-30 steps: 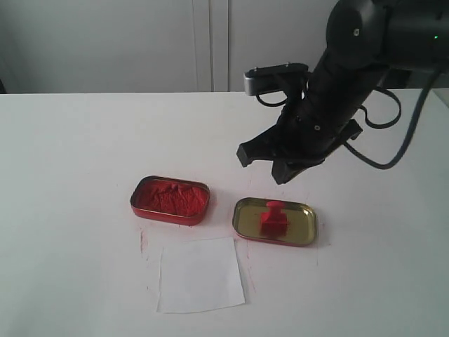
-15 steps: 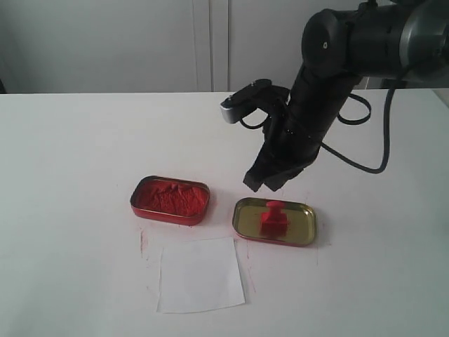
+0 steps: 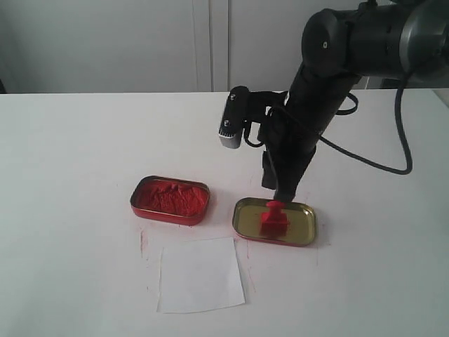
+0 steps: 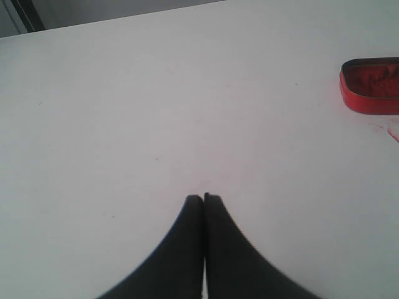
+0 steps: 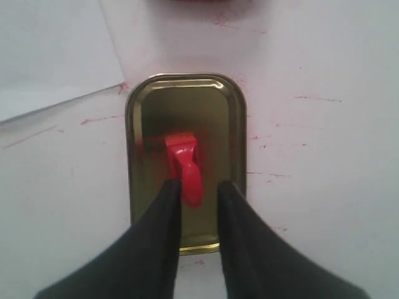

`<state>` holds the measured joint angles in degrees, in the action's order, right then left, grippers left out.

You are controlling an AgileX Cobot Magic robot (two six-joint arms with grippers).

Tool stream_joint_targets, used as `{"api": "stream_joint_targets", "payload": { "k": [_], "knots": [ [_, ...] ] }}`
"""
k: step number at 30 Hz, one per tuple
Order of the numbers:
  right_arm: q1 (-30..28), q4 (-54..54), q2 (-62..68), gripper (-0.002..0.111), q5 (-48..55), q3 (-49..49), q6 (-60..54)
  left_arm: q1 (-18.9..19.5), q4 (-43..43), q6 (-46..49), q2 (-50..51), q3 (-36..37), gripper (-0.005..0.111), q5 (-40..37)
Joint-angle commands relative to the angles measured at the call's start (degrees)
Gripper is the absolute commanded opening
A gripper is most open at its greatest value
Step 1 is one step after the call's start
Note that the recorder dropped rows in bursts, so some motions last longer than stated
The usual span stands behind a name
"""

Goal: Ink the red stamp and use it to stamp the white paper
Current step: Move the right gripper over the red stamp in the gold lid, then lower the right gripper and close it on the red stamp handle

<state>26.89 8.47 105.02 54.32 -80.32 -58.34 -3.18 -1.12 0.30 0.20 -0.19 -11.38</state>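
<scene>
The red stamp [image 3: 273,219] stands upright in the gold lid [image 3: 306,229], right of the red ink tin [image 3: 170,199]. My right gripper [image 3: 282,195] hangs just above and behind the stamp, pointing down. In the right wrist view the right gripper [image 5: 199,184] is open and the stamp's knob [image 5: 187,167] lies between its fingers, close to one finger and apart from the other. The white paper [image 3: 200,274] lies in front of the tins, blank; its corner [image 5: 50,50] shows in the right wrist view. My left gripper [image 4: 204,197] is shut over bare table, holding nothing.
Red smears mark the tabletop around the gold lid [image 5: 215,115] and the paper. The red ink tin [image 4: 372,84] shows at the edge of the left wrist view. The right arm's cable loops out to the right in the exterior view.
The right arm turned its wrist and came down and left over the gold lid. Its fingers, shut a second ago, now straddle the stamp's knob. Stamp, tins and paper stayed put.
</scene>
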Motion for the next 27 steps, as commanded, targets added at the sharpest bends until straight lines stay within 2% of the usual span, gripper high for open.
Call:
{"api": "stream_joint_targets", "payload": {
  "k": [1, 7, 27],
  "knots": [
    [-0.05, -1.33, 0.81, 0.026, -0.40, -0.28, -7.64, 0.04, 0.16, 0.16, -0.20, 0.19, 0.000, 0.24],
    [-0.05, -4.06, 2.01, 0.035, -0.88, -0.28, -8.98, 0.04, 0.16, 0.16, -0.20, 0.19, 0.000, 0.24],
    [-0.03, -3.82, 7.63, 0.035, -0.86, -0.28, -9.30, 0.04, 0.16, 0.16, -0.20, 0.19, 0.000, 0.24]
  ]
}}
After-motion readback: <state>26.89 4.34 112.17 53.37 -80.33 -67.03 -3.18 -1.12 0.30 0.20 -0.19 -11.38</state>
